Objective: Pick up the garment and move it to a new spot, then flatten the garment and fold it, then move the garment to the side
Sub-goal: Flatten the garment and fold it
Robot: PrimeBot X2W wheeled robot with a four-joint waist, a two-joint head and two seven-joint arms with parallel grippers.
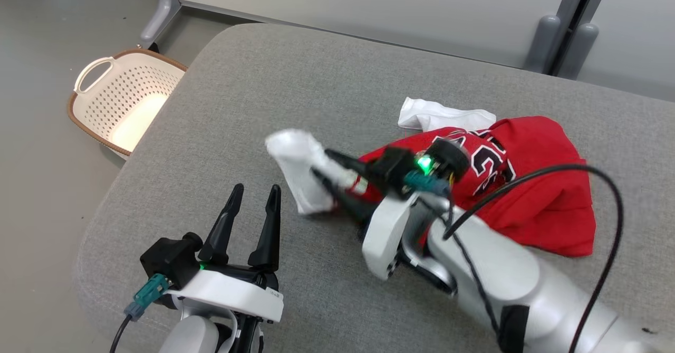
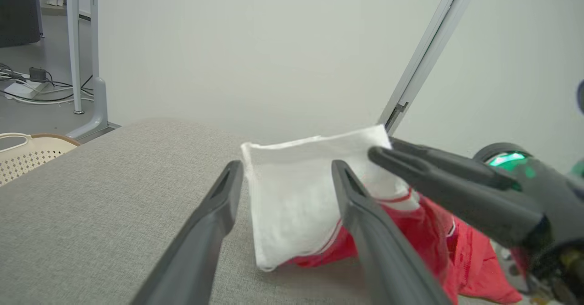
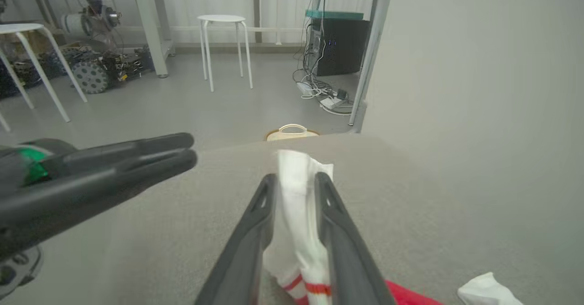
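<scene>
The garment is a red jersey (image 1: pixel 532 194) with white sleeves, crumpled on the right of the grey padded table (image 1: pixel 253 78). My right gripper (image 1: pixel 320 163) is shut on one white sleeve (image 1: pixel 298 158) and holds it stretched to the left, off the surface. In the right wrist view the sleeve (image 3: pixel 299 168) is pinched between the fingers of the right gripper (image 3: pixel 295 178). The second sleeve (image 1: pixel 443 116) lies behind the red body. My left gripper (image 1: pixel 257 188) is open at the lower left, pointing at the held sleeve (image 2: pixel 292 195) without touching it.
A cream perforated laundry basket (image 1: pixel 121 99) stands on the floor beyond the table's left edge. A grey partition runs along the far side. The table's left and front portions are bare grey fabric. A white stool (image 3: pixel 223 20) and cables stand far off.
</scene>
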